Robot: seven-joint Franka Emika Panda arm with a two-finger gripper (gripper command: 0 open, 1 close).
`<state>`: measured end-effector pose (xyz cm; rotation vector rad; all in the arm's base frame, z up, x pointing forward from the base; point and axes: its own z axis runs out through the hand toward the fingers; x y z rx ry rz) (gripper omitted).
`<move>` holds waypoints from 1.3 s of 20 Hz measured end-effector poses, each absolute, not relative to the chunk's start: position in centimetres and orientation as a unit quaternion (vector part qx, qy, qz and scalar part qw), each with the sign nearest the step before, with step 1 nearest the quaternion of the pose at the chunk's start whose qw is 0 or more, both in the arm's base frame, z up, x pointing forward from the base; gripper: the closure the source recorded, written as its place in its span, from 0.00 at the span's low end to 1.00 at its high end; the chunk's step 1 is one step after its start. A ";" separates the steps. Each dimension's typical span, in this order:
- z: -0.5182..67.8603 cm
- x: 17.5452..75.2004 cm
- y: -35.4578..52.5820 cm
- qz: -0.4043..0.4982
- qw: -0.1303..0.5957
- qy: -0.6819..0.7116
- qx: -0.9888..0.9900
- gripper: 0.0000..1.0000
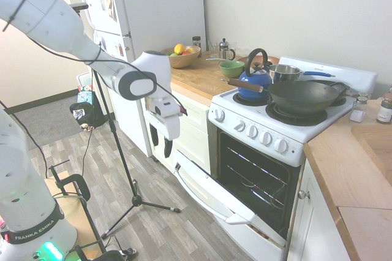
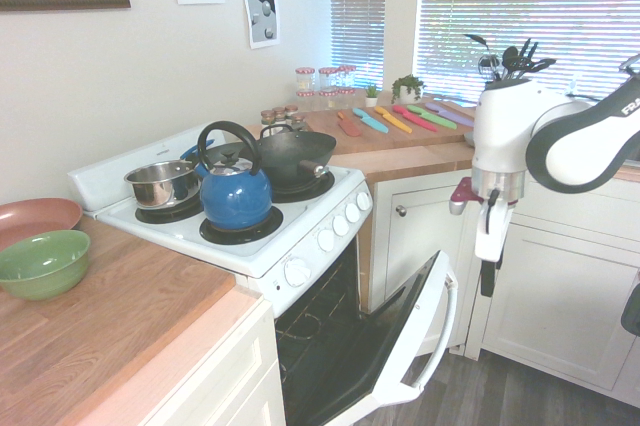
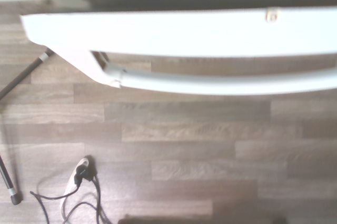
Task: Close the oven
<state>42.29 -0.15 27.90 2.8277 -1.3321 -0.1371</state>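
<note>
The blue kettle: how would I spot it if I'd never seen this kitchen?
Find the white stove with its door hanging open. On its top, among the pans, sits the blue kettle. Its tall black arched handle and blue body set it apart from the steel saucepan and dark wok.

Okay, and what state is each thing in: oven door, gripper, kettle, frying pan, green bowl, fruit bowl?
Oven door: partly open
Gripper: fingers apart, empty
Kettle: upright on a burner
Wok-like pan: uncovered, on the stove
Green bowl: upright, empty
Fruit bowl: holding fruit
</note>
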 end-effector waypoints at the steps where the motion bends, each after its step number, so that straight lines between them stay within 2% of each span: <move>1: 26.4 42.4 -0.5 -0.047 0.006 -0.431 0.901 0.00; 7: 16.5 41.9 -2.0 -0.080 -0.005 -0.448 0.890 0.00; 15: 8.8 43.1 -2.3 -0.067 -0.009 -0.429 0.901 0.00; 21: 5.8 44.4 -3.0 -0.041 0.000 -0.408 0.912 0.00; 26: 6.4 47.1 -2.3 -0.008 0.000 -0.384 0.923 0.00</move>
